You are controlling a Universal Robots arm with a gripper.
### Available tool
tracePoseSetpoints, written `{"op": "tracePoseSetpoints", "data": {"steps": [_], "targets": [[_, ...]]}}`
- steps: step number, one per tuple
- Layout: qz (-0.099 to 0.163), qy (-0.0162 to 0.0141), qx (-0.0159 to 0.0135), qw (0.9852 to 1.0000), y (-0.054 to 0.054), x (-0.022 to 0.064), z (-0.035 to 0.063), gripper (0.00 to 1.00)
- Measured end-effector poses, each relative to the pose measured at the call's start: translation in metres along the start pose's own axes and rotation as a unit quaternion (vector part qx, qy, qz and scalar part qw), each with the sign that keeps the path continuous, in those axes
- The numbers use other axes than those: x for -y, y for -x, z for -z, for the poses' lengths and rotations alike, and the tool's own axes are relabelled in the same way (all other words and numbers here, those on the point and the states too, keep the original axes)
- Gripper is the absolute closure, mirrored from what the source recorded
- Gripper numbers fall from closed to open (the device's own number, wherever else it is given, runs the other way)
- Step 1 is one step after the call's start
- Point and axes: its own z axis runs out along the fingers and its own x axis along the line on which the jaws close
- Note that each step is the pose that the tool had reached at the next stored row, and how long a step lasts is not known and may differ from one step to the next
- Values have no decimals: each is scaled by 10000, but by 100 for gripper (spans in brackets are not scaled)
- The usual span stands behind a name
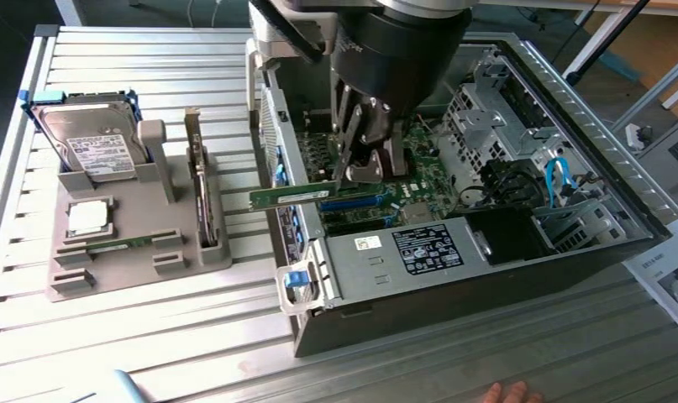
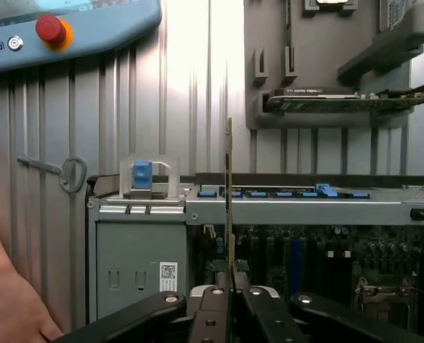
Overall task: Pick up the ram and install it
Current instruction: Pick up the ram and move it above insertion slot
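The ram [image 1: 297,196] is a long, narrow green board held level above the motherboard [image 1: 423,189] inside the open computer case [image 1: 451,277]. My gripper [image 1: 367,172] is shut on its end nearest the case's middle, and the free end reaches over the case's side wall toward the exterior view's left. In the wrist view the ram [image 2: 229,193] stands edge-on as a thin vertical strip, clamped between my fingers [image 2: 210,314], with the motherboard slots [image 2: 294,257] behind it.
A grey parts holder [image 1: 114,243] at the exterior view's left carries a hard drive [image 1: 92,147], a square processor [image 1: 89,217] and an upright card [image 1: 204,201]. A hand [image 1: 509,392] rests at the table's front edge. A pendant with a red stop button [image 2: 51,28] lies nearby.
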Motion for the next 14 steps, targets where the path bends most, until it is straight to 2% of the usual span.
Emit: {"op": "tracePoseSetpoints", "data": {"steps": [14], "targets": [[0, 2, 0, 10000, -67, 365, 0, 88]]}}
